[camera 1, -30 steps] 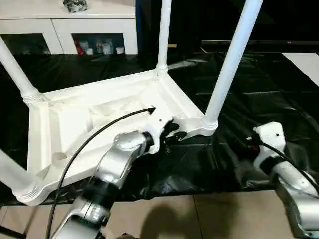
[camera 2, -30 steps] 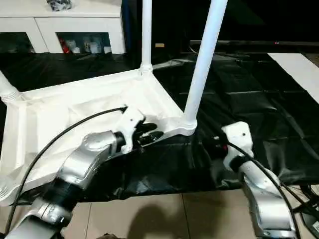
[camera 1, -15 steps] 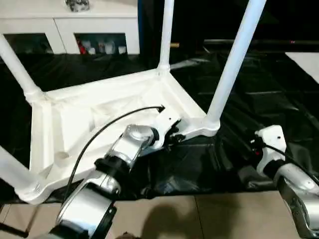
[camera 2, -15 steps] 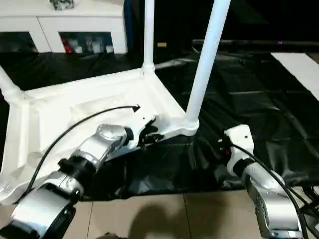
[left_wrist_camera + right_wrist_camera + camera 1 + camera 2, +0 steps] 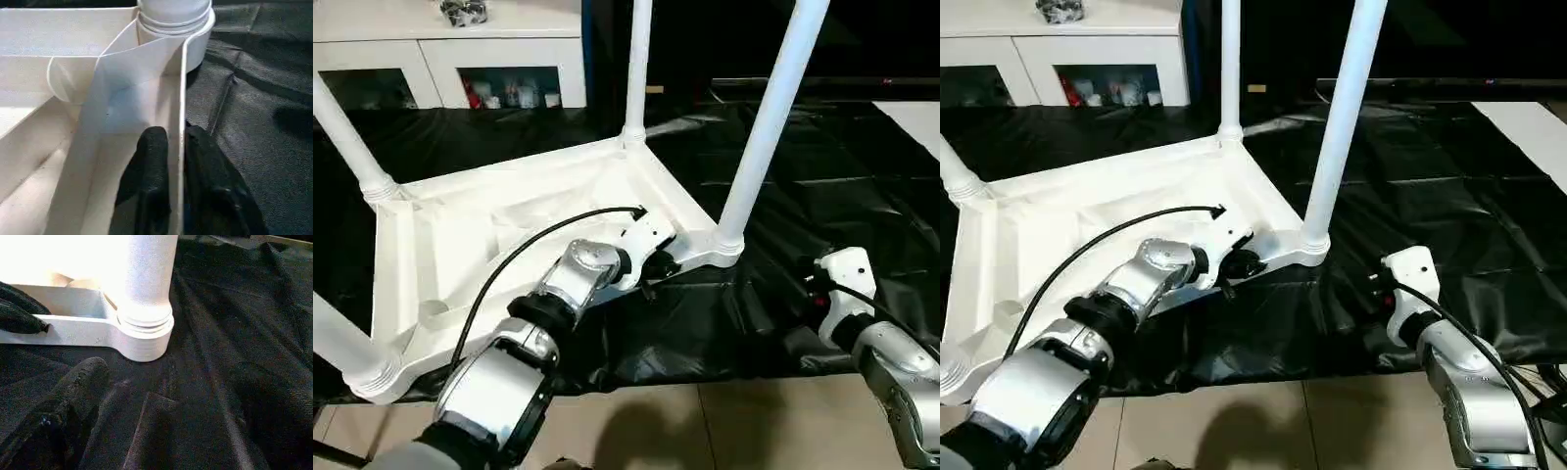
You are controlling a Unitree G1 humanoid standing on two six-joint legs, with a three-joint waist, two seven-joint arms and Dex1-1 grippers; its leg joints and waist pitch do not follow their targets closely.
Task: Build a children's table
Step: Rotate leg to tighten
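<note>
1. Children's table (image 5: 460, 235) lies upside down on the black sheet (image 5: 822, 196), ribbed underside up; four legs (image 5: 766, 117) seated in corner sockets, long axes near vertical.
2. L gripper (image 5: 176, 147) pinches the thin rim wall of the tabletop, one black finger (image 5: 151, 161) inside, the other outside, just beside the near-right corner socket (image 5: 729, 245). The rim runs straight on from the fingers toward that socket.
3. R gripper (image 5: 161, 401) is spread wide, holding nothing, low over the sheet; same socket lies just ahead of it, apart. L arm is nearer: already in contact.
4. Judgement: any lift or flip turns on this rim grip.
5. Vs. 1 s ago: L fingers were looser at the rim, now clamped; R opened a bit wider; table unmoved.
</note>
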